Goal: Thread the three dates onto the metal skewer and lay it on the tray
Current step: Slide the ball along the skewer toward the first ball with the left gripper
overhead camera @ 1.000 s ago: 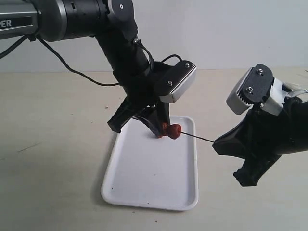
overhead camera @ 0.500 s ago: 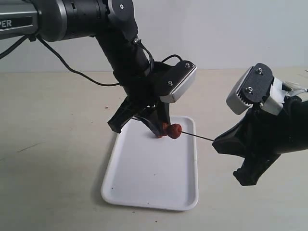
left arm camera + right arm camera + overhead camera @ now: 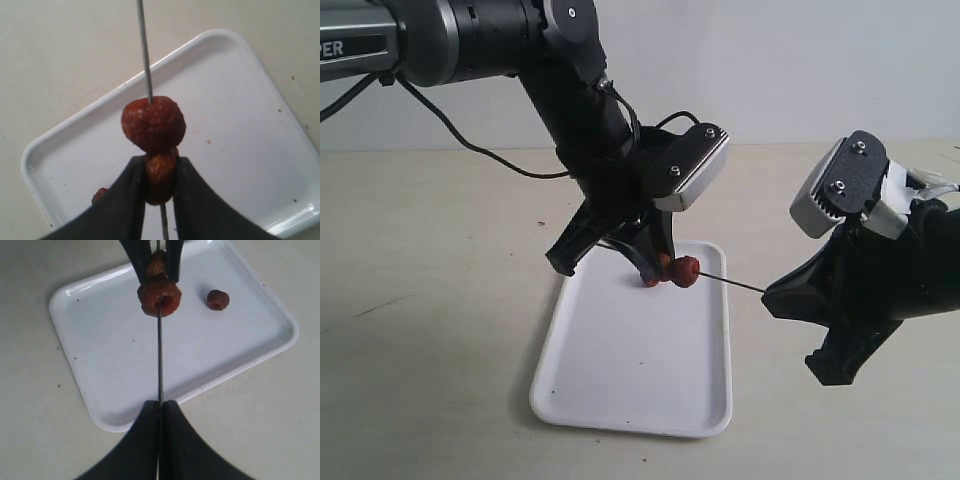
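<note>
The thin metal skewer [image 3: 732, 285] runs level above the white tray [image 3: 620, 380]. My right gripper [image 3: 770, 296] is shut on its near end [image 3: 160, 360]. Two dates sit on the skewer, touching each other. The front one [image 3: 153, 124] hangs free, and my left gripper [image 3: 160, 176] is shut on the one behind it [image 3: 160, 180], whose far side the skewer tip pokes out of. The third date [image 3: 218, 299] lies loose on the tray [image 3: 100, 330], beside the left fingers and partly hidden by them in the left wrist view.
A black cable [image 3: 490, 155] trails over the beige table behind the left arm. The tray [image 3: 250, 150] carries a few dark specks. A pale wall closes the back.
The left gripper and the two skewered dates have shifted very slightly up and towards the right arm. The right gripper has stayed where it was.
</note>
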Motion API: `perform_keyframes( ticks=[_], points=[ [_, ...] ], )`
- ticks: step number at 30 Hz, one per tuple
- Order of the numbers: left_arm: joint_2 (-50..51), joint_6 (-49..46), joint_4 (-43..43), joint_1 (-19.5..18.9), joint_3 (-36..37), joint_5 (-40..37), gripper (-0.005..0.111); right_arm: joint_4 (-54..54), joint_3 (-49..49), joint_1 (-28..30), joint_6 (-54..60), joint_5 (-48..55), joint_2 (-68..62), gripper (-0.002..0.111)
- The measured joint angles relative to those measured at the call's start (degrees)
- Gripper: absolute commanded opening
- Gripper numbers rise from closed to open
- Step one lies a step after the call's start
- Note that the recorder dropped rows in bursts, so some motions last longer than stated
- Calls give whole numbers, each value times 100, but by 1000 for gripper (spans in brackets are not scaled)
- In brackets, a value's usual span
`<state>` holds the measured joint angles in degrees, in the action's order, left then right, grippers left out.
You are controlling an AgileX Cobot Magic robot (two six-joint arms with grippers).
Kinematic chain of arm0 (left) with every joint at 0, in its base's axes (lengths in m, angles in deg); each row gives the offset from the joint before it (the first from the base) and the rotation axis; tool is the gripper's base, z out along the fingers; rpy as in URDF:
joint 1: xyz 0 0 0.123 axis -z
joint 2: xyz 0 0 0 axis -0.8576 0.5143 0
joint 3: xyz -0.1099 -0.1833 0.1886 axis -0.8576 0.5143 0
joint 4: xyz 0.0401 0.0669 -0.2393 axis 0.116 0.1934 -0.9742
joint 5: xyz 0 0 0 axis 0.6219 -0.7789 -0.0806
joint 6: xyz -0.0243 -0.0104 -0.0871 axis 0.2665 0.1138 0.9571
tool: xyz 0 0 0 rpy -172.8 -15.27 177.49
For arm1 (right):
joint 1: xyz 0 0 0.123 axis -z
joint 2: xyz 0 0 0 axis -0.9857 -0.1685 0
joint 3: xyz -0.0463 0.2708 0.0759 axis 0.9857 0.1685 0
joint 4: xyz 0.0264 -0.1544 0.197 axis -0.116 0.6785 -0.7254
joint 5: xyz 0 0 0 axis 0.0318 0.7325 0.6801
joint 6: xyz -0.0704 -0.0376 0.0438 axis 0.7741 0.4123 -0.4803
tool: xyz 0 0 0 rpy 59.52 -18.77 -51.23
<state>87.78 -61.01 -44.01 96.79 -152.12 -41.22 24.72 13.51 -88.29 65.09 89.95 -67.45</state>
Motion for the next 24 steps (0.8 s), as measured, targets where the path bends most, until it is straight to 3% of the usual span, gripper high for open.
perform_keyframes(
  ticks=[9,24],
  points=[
    [0,214,0,0,0,0,24,0,0,0,0,-10,0,0],
    [0,690,0,0,0,0,29,0,0,0,0,-43,0,0]
  ],
)
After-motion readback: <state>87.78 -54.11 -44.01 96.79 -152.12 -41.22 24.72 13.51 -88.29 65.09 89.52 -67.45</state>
